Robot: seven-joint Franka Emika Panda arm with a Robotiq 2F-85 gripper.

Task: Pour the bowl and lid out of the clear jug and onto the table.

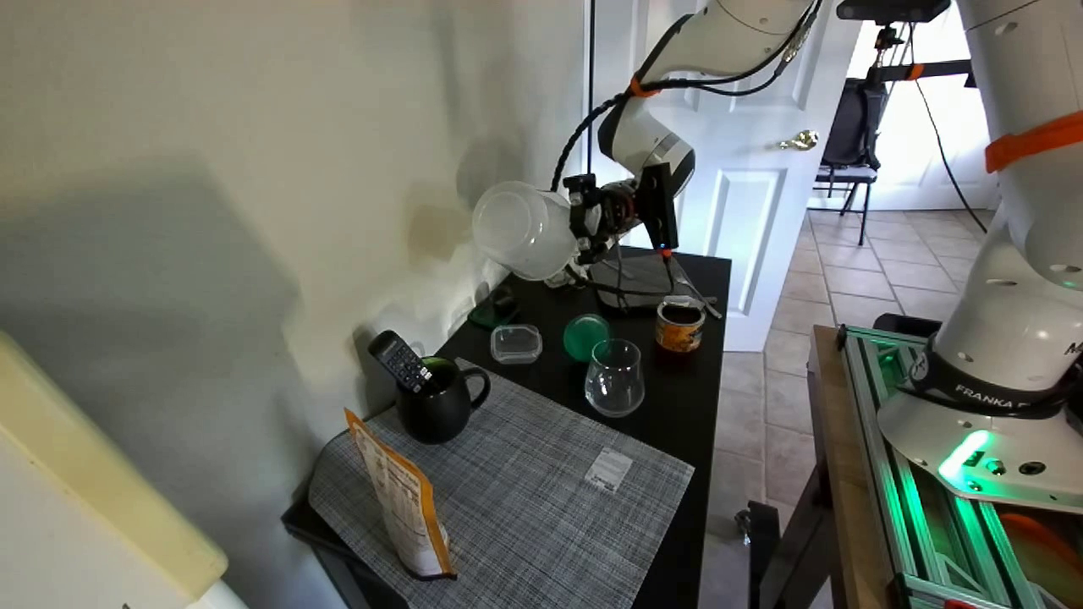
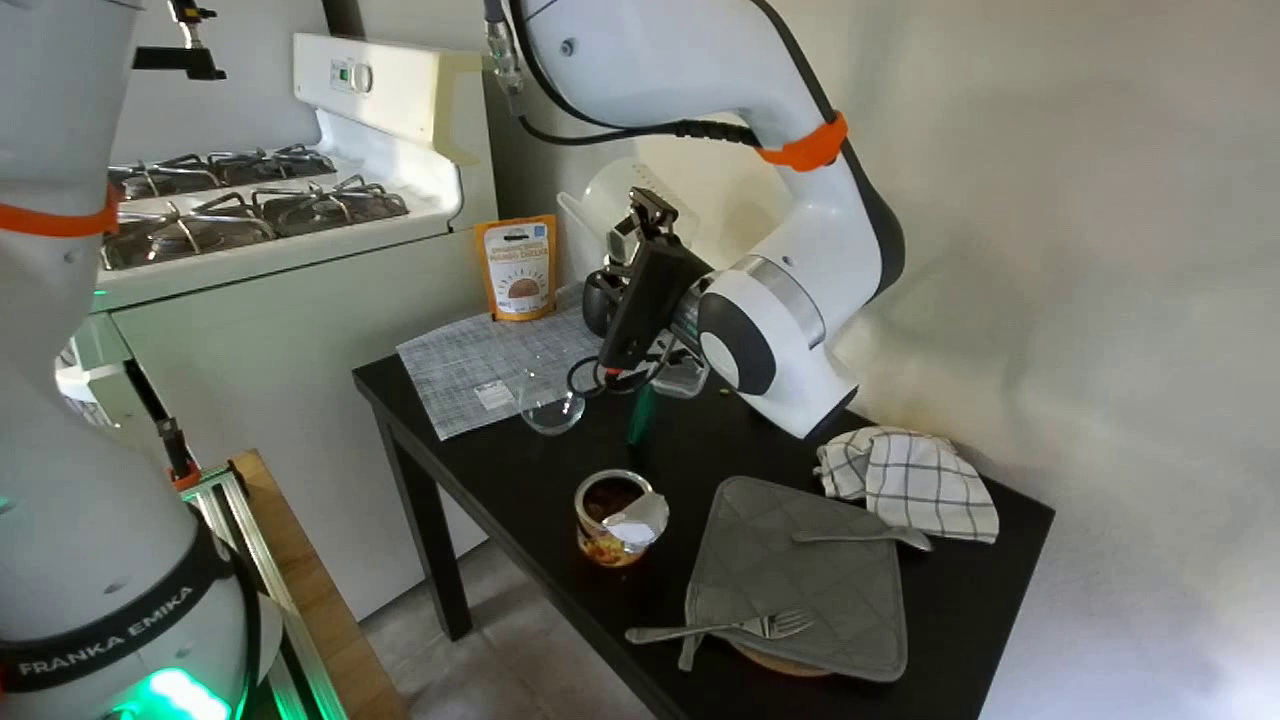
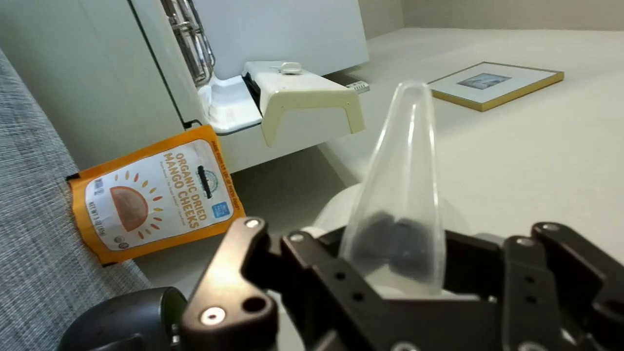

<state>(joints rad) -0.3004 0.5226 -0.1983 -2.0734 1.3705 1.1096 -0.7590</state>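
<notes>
A: so what's gonna bite you from here? I'd call the pour done: the clear tub [image 1: 516, 344] and green disc [image 1: 586, 337] (bowl and lid, my guess) sit on the table [image 1: 677, 389] between the glass [image 1: 615, 378] and the wall [image 1: 254, 127], disc just beside the glass.

B: tbh the glass is your hazard. Your cable [image 2: 570, 378] droops in a loop near it in an exterior view, so one low swing could snag and tip it. Lower the jug [image 1: 525, 233] straight down and you might land on the tub too.

A: and your grip?

B: your gripper [image 1: 582, 216] is clamped on what looks like the jug's handle [image 3: 407, 161]. All the weight hangs off one thin strip, so a jerk might twist it. Jug's tipped over in midair, higher than the glass and on its wall side; can't tell if anything's inside.

A: pose?

B: your arm [image 2: 660, 70] arches over, wrist [image 2: 760, 320] bent so the gripper points sideways, higher than the glass. Wrist view lies on its side, so you're rolled over. I'd unroll slowly.
</notes>
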